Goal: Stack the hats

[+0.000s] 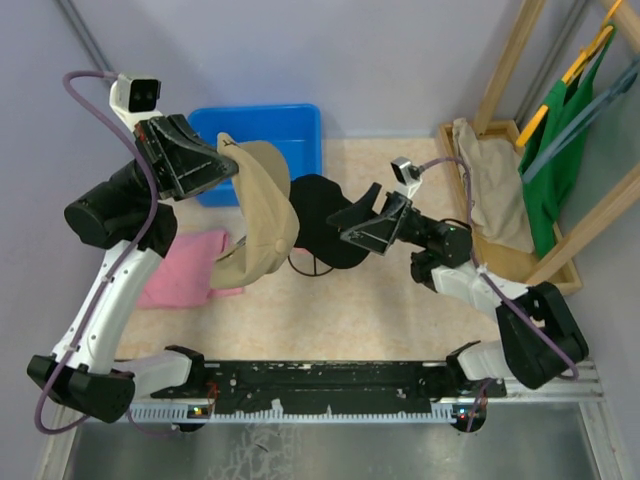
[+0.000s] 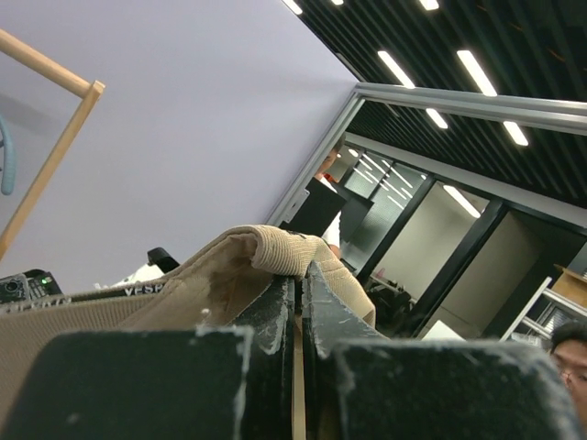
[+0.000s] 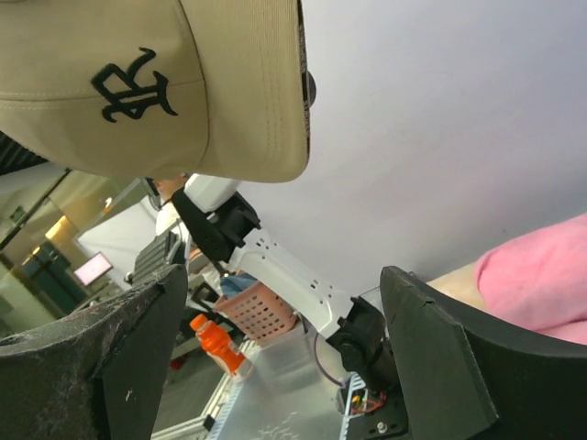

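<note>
One tan cap, brim rearward

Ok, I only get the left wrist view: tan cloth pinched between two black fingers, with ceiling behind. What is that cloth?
Observer: It's a tan hat. From above, the left gripper holds it up off the table.
Operator: Is anything near it down there?
Observer: A black hat sits on a wire stand beside it, its left edge hidden by the tan one.
Operator: And the other arm?
Observer: The right gripper is open and empty, close to the black hat.
</note>
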Motion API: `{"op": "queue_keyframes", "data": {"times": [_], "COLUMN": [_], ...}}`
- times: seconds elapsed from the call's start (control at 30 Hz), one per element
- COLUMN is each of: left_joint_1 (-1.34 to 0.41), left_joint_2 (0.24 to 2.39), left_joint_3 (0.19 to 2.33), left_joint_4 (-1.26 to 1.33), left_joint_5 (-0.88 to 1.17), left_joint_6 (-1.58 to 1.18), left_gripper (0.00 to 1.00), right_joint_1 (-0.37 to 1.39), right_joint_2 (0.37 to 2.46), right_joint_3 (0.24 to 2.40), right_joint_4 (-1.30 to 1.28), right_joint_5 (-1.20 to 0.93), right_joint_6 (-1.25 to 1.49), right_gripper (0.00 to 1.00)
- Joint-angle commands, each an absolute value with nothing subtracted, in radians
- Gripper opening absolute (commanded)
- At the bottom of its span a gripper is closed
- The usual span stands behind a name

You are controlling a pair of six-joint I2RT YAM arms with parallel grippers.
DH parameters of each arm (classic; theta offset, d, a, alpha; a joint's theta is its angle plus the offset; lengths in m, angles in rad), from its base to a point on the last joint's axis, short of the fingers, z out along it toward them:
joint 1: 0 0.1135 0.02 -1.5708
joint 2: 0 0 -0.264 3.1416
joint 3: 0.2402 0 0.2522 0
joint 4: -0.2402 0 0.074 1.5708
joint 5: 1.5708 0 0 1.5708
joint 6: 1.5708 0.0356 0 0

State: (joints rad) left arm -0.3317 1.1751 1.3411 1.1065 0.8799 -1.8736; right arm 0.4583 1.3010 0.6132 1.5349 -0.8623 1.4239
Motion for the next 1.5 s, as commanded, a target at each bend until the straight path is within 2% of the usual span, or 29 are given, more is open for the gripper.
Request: {"op": "queue_keyframes", "data": {"times": [0.0,0.73,1.07,1.33,1.47], "left_joint_1": [-0.341,-0.356,-0.355,-0.355,-0.355], "left_joint_2": [1.149,1.123,1.141,1.156,1.163], "left_joint_3": [1.342,1.313,1.303,1.275,1.27], "left_joint_4": [1.063,1.018,1.056,1.103,1.124], "left_joint_5": [0.841,0.837,0.835,0.828,0.828], "left_joint_6": [-1.871,-1.869,-1.882,-1.891,-1.896], "left_gripper": [0.0,0.0,0.0,0.0,0.0], "right_joint_1": [0.523,0.622,0.65,0.693,0.705], "right_joint_2": [1.369,1.692,1.711,1.696,1.694], "right_joint_3": [0.73,1.096,1.153,1.141,1.135], "right_joint_4": [1.723,1.725,1.724,1.725,1.725], "right_joint_5": [-0.856,-0.865,-0.856,-0.84,-0.826], "right_joint_6": [1.421,1.41,1.426,1.418,1.416], "right_gripper": [0.85,0.84,0.82,0.73,0.59]}}
